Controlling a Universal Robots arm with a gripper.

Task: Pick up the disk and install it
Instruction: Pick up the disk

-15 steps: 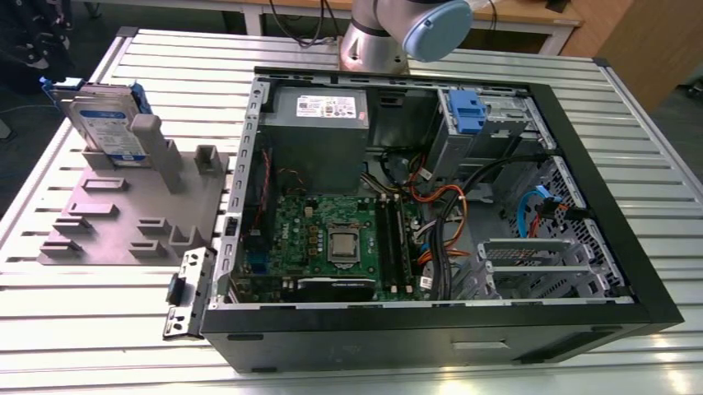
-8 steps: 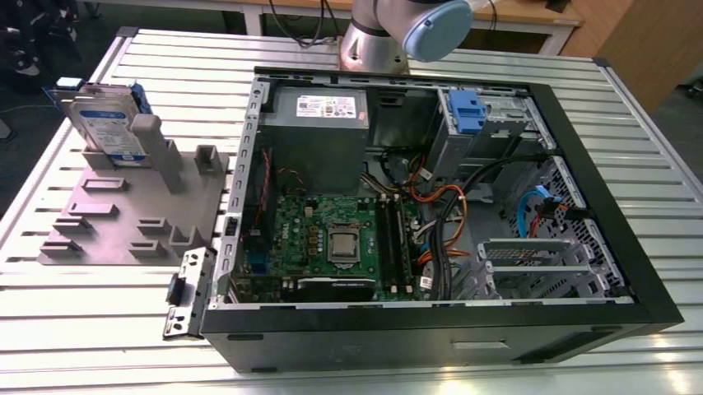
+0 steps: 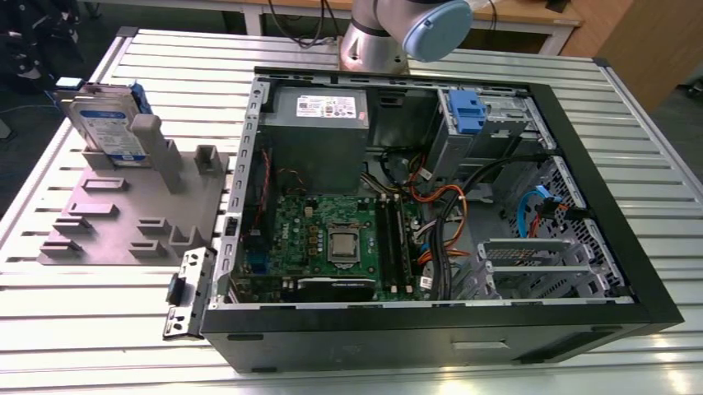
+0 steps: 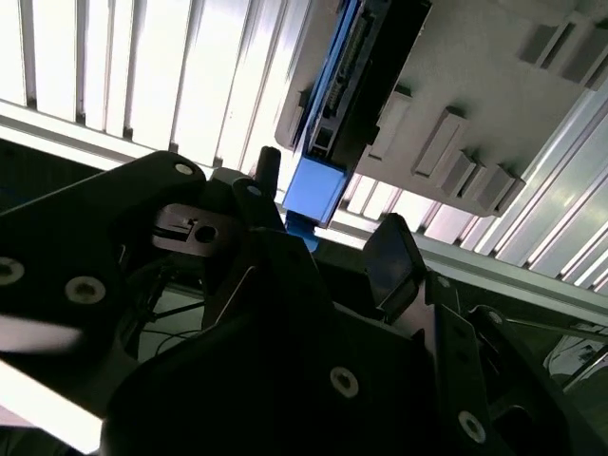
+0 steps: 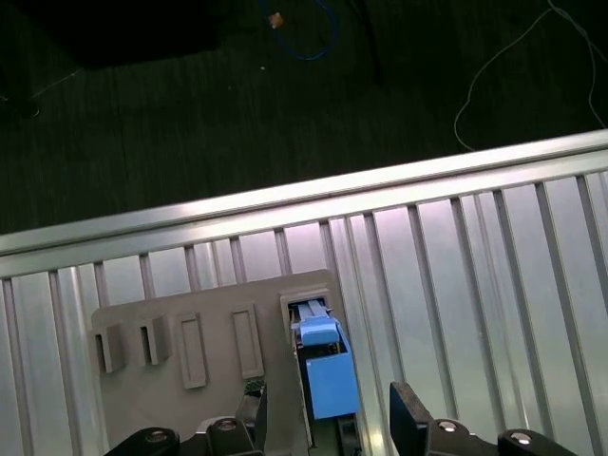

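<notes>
While the disk [image 3: 108, 123] stands upright in its grey holder [image 3: 110, 222] at ten o'clock from the case [image 3: 439, 333], the spread hand [image 5: 329, 397] hangs over it; closing off-centre could tip or jam it.

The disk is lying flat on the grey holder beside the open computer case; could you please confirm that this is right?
Not quite: the disk stands upright on its edge in the grey holder beside the open computer case, as the exterior view shows.
</notes>
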